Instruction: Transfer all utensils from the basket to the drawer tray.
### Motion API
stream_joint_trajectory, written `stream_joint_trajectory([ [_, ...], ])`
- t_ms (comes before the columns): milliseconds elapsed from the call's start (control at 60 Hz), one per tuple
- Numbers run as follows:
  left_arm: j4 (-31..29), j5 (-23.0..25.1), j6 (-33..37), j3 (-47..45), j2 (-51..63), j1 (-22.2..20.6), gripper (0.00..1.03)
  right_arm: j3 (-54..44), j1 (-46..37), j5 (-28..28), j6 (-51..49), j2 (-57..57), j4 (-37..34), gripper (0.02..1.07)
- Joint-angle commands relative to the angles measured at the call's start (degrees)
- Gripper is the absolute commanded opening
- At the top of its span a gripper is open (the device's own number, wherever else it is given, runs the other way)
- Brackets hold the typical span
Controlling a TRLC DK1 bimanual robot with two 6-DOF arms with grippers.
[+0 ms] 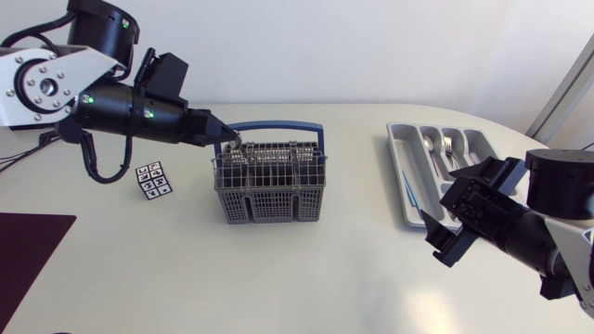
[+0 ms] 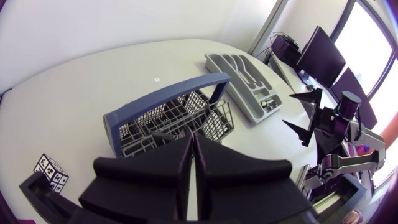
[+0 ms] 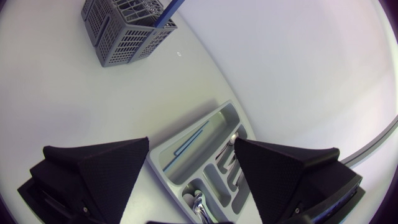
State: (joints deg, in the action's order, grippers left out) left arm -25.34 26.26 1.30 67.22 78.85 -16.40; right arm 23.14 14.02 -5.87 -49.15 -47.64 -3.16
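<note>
A flat dark maroon mat (image 1: 28,246) lies at the near left corner of the smooth white round-edged table (image 1: 325,269). Beyond it, a small cube with black-and-white patterned faces (image 1: 153,180) stands alone, well apart from the mat.

The left arm comes in over the cube. The left gripper (image 1: 227,140) is at the left rim of the grey plastic lattice basket with a blue hoop handle (image 1: 269,199). In the left wrist view its matte wedge fingers (image 2: 180,158) are pressed together over the nearest compartment. A thin shiny metal utensil is held between them. No other utensils can be seen in the basket's compartments under the handle.

A wide stretch of bare tabletop separates the basket from the grey moulded plastic drawer tray with long divided compartments (image 1: 394,148), which lies near the table's curved right edge. Metal spoons and forks (image 1: 438,146) lie in its middle compartments, and a thin long piece with a bluish sheen (image 3: 189,140) lies in the long side compartment.

The right gripper (image 1: 455,218) hangs above the tray's near end. Its textured fingers (image 3: 99,168) are spread wide, with nothing between them.
</note>
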Motion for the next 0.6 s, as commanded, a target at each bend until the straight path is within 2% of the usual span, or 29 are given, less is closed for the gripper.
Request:
stream_joint_trajectory([
  [0,-1.29,1.42,-0.16,3.27,-1.42,0.93,0.03,1.21,1.1,-0.55,2.21,-0.61,-1.68,1.01],
  [250,-5.15,5.82,0.02,6.96,-3.18,1.81,0.03,6.66,6.63,-0.28,7.57,-0.35,-6.42,1.01],
  [350,-7.26,9.33,1.16,7.84,-3.44,1.11,0.03,9.82,10.68,0.51,11.35,-0.61,-8.62,1.01],
  [483,-10.16,10.21,5.03,7.93,-3.61,-2.4,0.03,13.87,15.95,2.09,15.66,-2.72,-10.55,1.01],
  [583,-12.98,11.0,8.98,7.66,-3.18,-5.48,0.03,16.42,18.23,5.96,18.21,-4.66,-11.52,1.01],
])
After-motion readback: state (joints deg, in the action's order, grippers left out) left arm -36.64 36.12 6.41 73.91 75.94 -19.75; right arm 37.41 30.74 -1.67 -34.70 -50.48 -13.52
